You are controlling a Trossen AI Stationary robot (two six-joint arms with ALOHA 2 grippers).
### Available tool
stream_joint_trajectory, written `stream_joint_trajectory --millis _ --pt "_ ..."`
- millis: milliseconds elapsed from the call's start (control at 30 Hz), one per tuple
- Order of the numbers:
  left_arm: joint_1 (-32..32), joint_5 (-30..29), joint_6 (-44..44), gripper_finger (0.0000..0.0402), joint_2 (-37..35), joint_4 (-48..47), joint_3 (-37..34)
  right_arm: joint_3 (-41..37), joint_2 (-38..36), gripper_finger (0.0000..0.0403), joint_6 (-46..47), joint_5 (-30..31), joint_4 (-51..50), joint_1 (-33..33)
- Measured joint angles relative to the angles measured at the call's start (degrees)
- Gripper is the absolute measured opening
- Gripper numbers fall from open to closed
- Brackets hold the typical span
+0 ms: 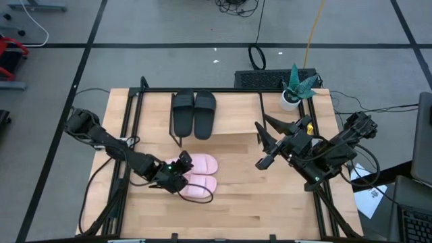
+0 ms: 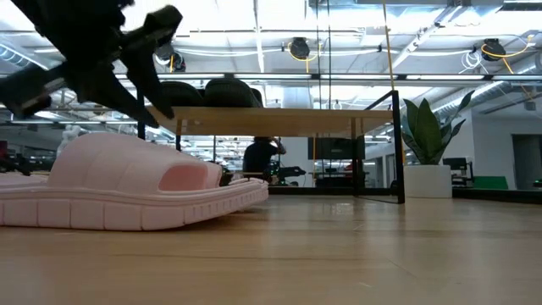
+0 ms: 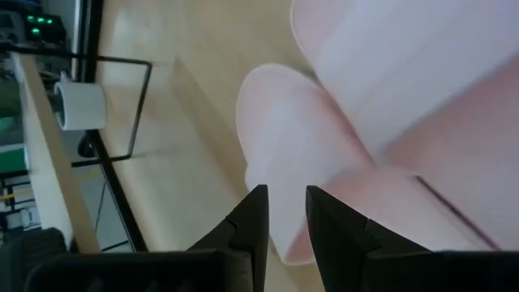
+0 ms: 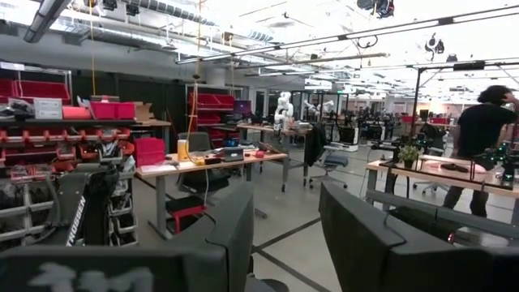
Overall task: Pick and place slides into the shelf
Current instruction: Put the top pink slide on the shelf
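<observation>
Two pale pink slides lie side by side on the table, the far one (image 1: 202,163) and the near one (image 1: 200,187); the low view shows one (image 2: 127,191) resting flat on its sole. Two black slides (image 1: 194,112) lie side by side on the shelf's wooden top board (image 2: 279,120). My left gripper (image 1: 181,166) slants down just above the left end of the pink pair. Its fingers (image 3: 284,219) stand a narrow gap apart with nothing between them. My right gripper (image 1: 260,146) is open and raised high over the table's right half; its view (image 4: 288,235) faces the room.
A potted plant in a white pot (image 1: 295,91) stands at the shelf's far right corner. The shelf's thin black legs (image 2: 396,148) rise from the table. Bare tabletop (image 1: 270,202) lies near and right of the pink slides. A person (image 4: 486,138) stands in the room beyond.
</observation>
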Motion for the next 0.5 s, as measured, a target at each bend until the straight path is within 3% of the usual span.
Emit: stream_joint_trajectory --millis 500 --pt "3.4 3.0 1.6 0.0088 0.0 2.0 -2.0 0.0 0.0 0.013 1.0 0.0 -0.8 -0.2"
